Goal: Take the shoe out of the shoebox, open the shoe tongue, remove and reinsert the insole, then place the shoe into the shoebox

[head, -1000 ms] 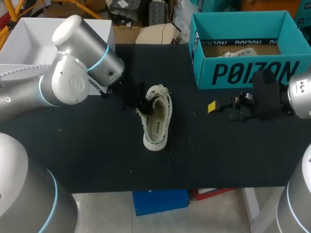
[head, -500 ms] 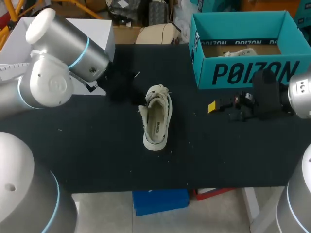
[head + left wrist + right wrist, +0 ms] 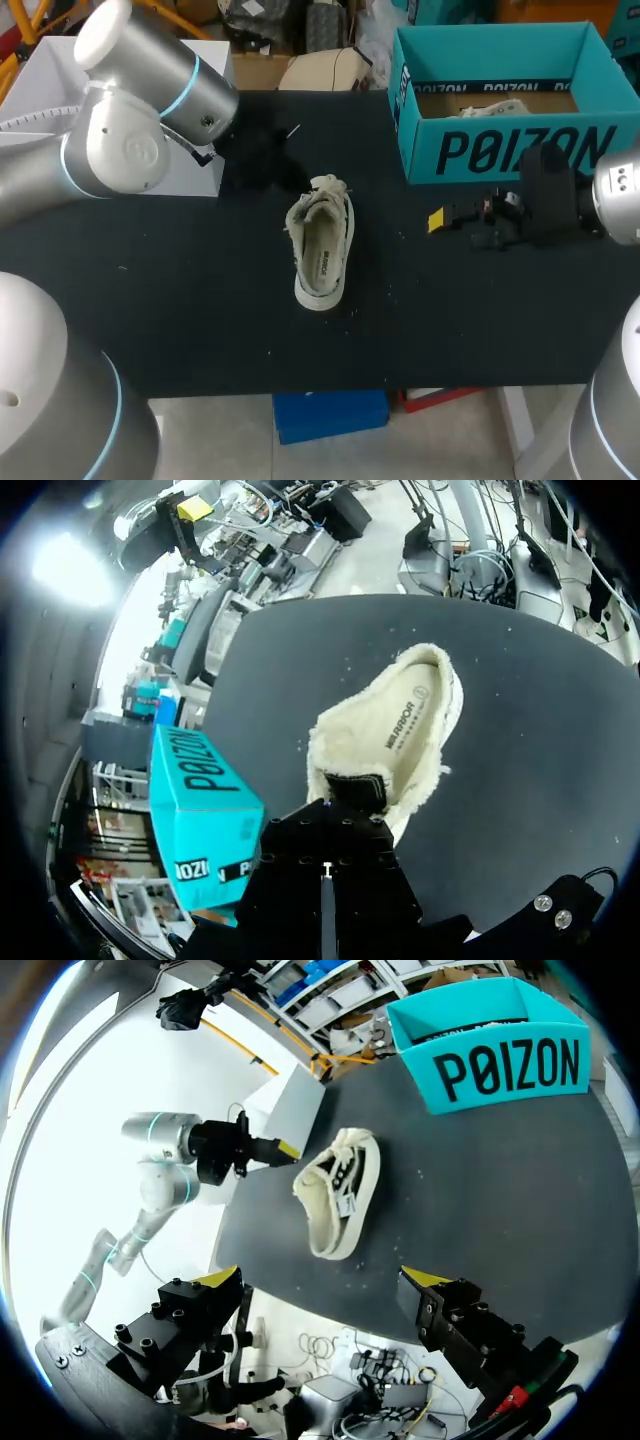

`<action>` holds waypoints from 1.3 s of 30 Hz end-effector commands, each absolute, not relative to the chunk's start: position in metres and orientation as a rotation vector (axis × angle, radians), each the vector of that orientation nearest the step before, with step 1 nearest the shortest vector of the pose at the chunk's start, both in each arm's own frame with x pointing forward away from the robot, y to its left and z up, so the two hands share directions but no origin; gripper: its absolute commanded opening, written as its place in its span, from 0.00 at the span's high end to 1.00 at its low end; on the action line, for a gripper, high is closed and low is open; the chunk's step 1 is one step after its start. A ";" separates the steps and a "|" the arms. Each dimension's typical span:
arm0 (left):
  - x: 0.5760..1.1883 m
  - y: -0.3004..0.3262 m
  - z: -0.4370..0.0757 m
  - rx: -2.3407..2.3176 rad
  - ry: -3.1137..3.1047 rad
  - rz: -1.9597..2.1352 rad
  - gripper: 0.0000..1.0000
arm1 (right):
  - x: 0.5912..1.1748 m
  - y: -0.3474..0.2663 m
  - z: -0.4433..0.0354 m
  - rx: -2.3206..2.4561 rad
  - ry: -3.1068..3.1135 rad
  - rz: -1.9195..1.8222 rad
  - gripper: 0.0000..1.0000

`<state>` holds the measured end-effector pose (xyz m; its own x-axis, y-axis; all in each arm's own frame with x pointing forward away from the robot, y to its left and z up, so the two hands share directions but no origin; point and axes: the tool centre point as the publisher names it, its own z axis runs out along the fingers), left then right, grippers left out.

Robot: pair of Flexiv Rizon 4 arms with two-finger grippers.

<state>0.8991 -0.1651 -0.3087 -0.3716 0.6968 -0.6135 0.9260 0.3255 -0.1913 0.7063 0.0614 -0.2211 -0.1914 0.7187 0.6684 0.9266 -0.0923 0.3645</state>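
Note:
A cream shoe [image 3: 322, 245] lies on the black table [image 3: 200, 300], toe toward the far side, its fleecy inside showing. Behind and left of the toe, my left gripper [image 3: 283, 142] hovers shut, holding nothing. In the left wrist view the shoe [image 3: 395, 725] lies just ahead of that gripper [image 3: 326, 872], its dark tongue tag nearest. The teal shoebox [image 3: 480, 150] stands open at the far right, with another cream shoe inside. In front of it my right gripper [image 3: 445, 218] stands open and empty; its wrist view shows the shoe [image 3: 340, 1205] well ahead of the gripper [image 3: 325, 1278].
A white open box [image 3: 215, 170] stands at the table's far left, right behind my left arm. The teal shoebox [image 3: 205, 790] lies beside the left gripper in its wrist view. The table's front edge runs some way below the shoe's heel.
My left gripper has drawn back from the shoe's tongue, moving away toward the far left and staying shut. The shoe and the right arm have kept still.

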 end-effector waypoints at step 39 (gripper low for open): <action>0.833 -0.098 -0.292 1.328 2.424 -0.860 0.56 | 0.707 0.062 -0.221 -1.808 -1.920 -1.157 0.00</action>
<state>0.8344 -0.1166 -0.2983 -0.5252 0.7068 -0.4739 0.8499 0.4077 -0.3337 0.7062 0.0612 -0.2210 -0.1912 0.7188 0.6684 0.9266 -0.0924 0.3645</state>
